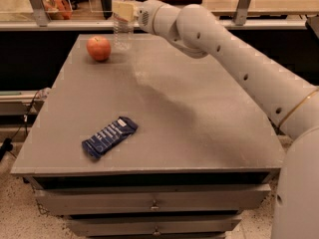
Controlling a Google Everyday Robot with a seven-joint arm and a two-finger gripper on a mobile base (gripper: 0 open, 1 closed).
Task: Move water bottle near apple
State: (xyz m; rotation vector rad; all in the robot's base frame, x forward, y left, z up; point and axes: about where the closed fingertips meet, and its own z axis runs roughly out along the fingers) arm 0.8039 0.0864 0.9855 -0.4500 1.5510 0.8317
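The clear ribbed water bottle [122, 28] stands upright at the far edge of the grey table [199, 133], just right of the red-orange apple [98, 48]. My gripper [123, 10] is at the bottle's upper part, with its pale fingers [122, 9] closed around it. My white arm reaches in from the right across the back of the table. The bottle's base is low, at or just above the table surface; I cannot tell if it touches.
A flat dark blue snack wrapper [109, 136] lies near the front left of the table. Drawers [154, 203] sit under the tabletop. Shelving and clutter stand behind the far edge.
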